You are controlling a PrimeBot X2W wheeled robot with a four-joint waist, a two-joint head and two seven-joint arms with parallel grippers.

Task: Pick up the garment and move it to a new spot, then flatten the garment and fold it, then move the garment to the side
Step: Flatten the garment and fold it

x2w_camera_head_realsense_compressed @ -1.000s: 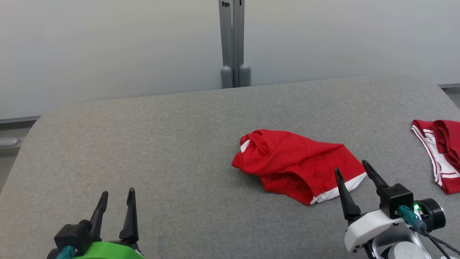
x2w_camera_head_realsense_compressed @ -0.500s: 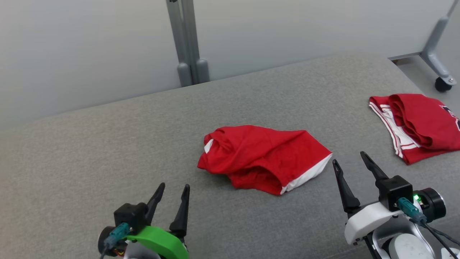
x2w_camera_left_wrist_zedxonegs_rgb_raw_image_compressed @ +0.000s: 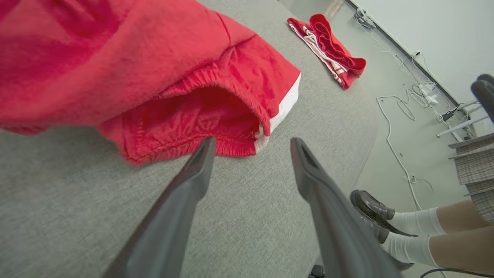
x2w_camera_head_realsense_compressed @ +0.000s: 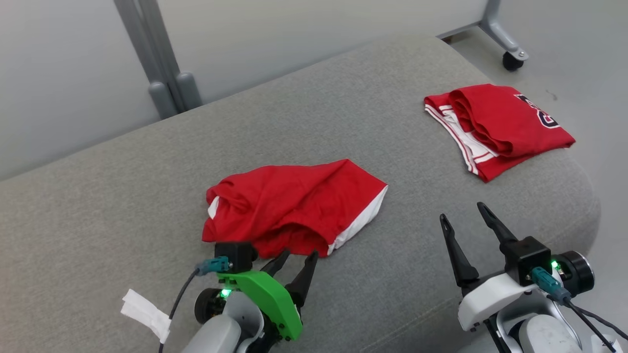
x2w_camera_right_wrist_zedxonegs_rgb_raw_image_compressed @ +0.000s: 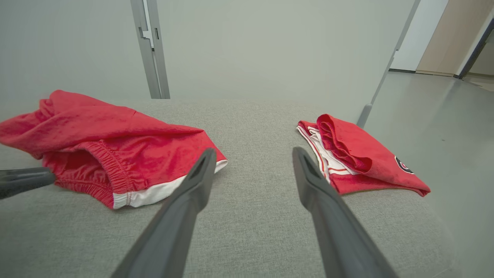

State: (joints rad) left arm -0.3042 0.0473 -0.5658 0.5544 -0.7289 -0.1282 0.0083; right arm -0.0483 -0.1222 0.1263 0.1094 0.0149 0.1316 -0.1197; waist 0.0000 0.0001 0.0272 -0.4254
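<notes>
The left claw (x2w_camera_head_realsense_compressed: 297,260), on its green-collared arm, stands wide and empty at the near edge of a crumpled red garment (x2w_camera_head_realsense_compressed: 294,203) lying around the middle of a grey fabric-covered desk (x2w_camera_head_realsense_compressed: 98,220). From the left wrist, the two dark fingers (x2w_camera_left_wrist_zedxonegs_rgb_raw_image_compressed: 193,181) spread apart before the garment's gathered waistband and white side stripe; one tip sits right at the hem, though whether it touches the cloth cannot be told. The right claw (x2w_camera_head_realsense_compressed: 462,213), on its white arm, is equally wide and holds nothing. It is poised over bare fabric to the right of the garment and well apart from it, aimed at the gap between that garment and a second red garment (x2w_camera_head_realsense_compressed: 500,127). This second piece, trimmed in white with dark lettering, lies folded near the desk's far right corner. A white scrap (x2w_camera_head_realsense_compressed: 144,311) shows beside the left arm. Behind the desk stands a grey post (x2w_camera_head_realsense_compressed: 162,63) against a pale partition, and a caster wheel (x2w_camera_head_realsense_compressed: 510,61) rests on the floor past the corner. Off the desk's end, a person's feet (x2w_camera_left_wrist_zedxonegs_rgb_raw_image_compressed: 372,210) in dark shoes and white socks are planted near loose white cables (x2w_camera_left_wrist_zedxonegs_rgb_raw_image_compressed: 397,116).
</notes>
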